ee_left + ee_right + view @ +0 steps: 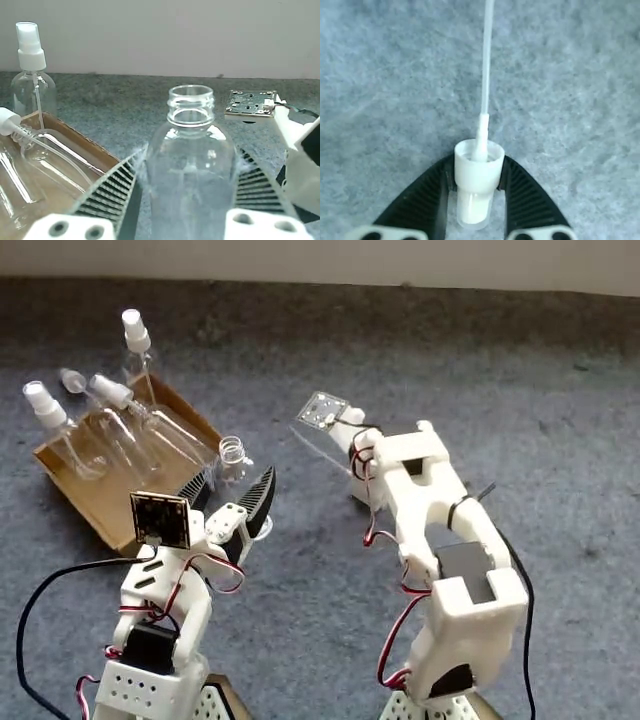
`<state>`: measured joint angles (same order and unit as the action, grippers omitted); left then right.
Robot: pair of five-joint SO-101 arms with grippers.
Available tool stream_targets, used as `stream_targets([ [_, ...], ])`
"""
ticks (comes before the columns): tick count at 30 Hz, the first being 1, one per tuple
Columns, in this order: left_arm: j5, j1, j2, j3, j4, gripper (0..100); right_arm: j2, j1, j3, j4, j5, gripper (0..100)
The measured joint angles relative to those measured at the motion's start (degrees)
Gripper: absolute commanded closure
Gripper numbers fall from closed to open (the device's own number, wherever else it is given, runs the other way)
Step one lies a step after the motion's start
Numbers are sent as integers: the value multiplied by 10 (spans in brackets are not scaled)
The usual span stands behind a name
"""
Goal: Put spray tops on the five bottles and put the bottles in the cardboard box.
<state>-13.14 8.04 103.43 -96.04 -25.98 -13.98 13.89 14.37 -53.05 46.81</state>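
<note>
Left wrist view: left pincer (191,160) grips the upright uncapped clear bottle (190,112); right pincer (477,180) clamps a white plastic spray top (476,162).

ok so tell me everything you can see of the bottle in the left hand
The bottle is clear and looks empty, with a round body, sloping shoulders and a short threaded neck. Its mouth is open, no spray top on. It stands upright, clamped between the black ribbed fingers of the left hand, beside a corner of the cardboard box. Its base is hidden.
</note>
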Motion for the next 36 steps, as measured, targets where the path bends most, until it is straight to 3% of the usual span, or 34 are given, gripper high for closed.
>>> stream_targets([
  [11,0,0,0,0,-7,867,209,-52,73,-35,13,971],
  [23,0,0,0,0,-17,867,270,-93,215,-36,330,971],
  [28,0,0,0,0,-17,867,271,-93,229,-16,367,967],
  [33,0,0,0,0,-17,867,271,-93,264,82,369,810],
  [36,0,0,0,0,-17,867,270,-93,277,97,369,768],
])
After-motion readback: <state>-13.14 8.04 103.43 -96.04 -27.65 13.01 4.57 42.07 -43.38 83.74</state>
